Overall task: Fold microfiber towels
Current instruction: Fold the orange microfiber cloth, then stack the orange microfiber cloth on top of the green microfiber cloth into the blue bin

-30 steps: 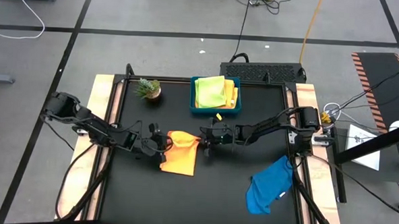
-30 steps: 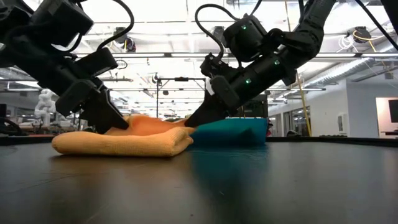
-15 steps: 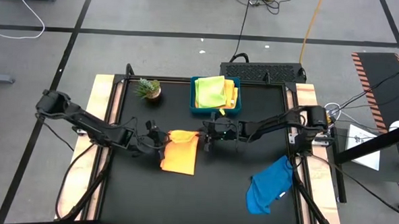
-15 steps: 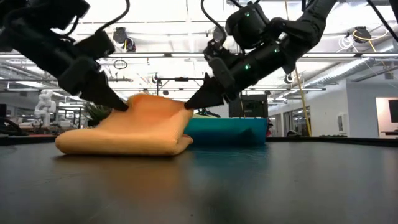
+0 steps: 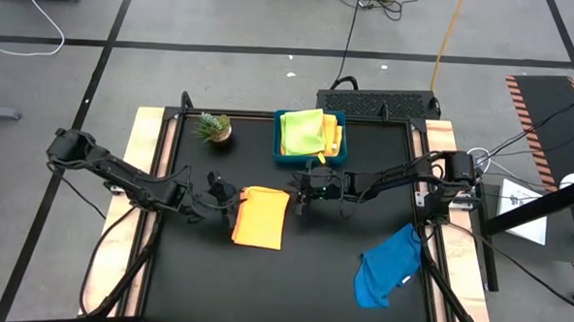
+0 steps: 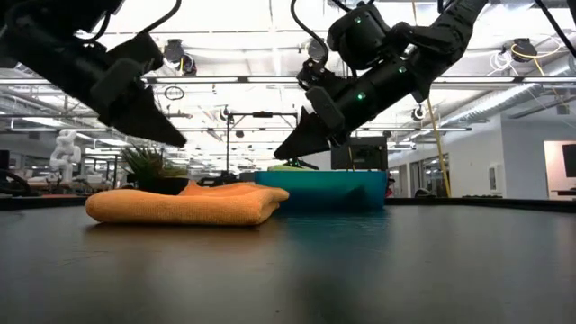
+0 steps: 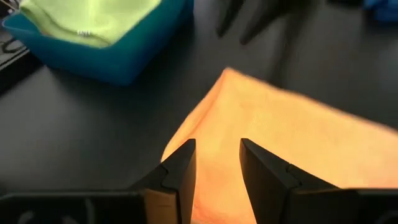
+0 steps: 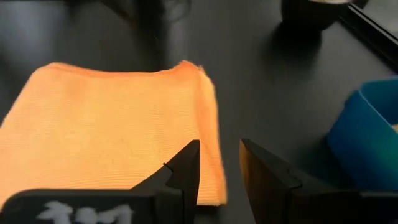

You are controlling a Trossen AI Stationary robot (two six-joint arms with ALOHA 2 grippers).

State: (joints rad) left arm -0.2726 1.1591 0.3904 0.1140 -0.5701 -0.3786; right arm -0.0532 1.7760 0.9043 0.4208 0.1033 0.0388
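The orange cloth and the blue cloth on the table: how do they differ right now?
The orange cloth lies folded into a flat, neat rectangle; the blue cloth lies crumpled and unfolded. The orange cloth sits mid-table between the left gripper and right gripper, both open above it; the blue cloth lies alone by the table's right edge. Both are soft, plain-coloured towels.
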